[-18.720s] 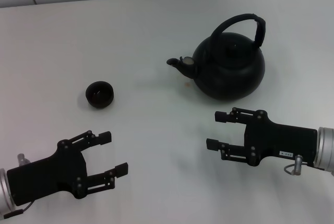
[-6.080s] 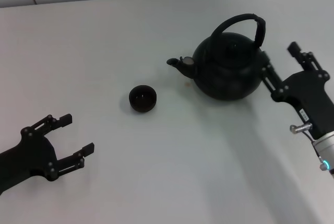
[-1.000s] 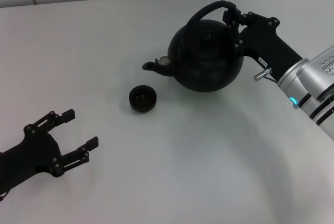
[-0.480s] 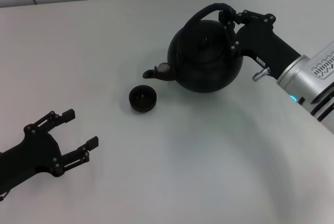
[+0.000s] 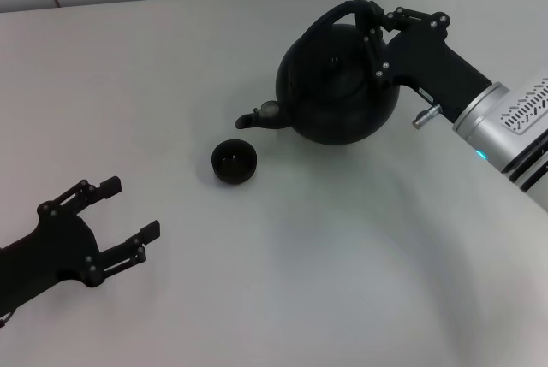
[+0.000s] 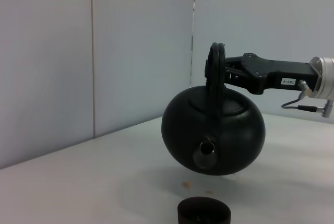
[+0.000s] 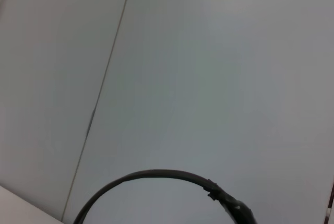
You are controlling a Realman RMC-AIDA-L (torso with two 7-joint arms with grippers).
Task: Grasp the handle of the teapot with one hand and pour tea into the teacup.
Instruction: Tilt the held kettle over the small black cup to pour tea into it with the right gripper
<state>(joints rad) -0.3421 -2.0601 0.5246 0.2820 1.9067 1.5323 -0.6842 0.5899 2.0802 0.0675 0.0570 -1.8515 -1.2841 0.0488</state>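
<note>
One teapot (image 5: 338, 85), black, with one hoop handle (image 5: 342, 14), one spout (image 5: 248, 119), one lid (image 5: 334, 63). One teacup (image 5: 235, 162), black. Two tools: right tool (image 5: 377, 33), left tool (image 5: 128, 213). Two arms, one per tool. One bench (image 5: 300, 281), white. Two small brownish spots (image 6: 197, 185) on the bench under the teapot, seen from the left wrist. Right wrist view: one arc of handle (image 7: 151, 177) only. Left wrist view repeats the same one teapot (image 6: 214, 132), one teacup (image 6: 203, 212), one right tool (image 6: 224, 72).
</note>
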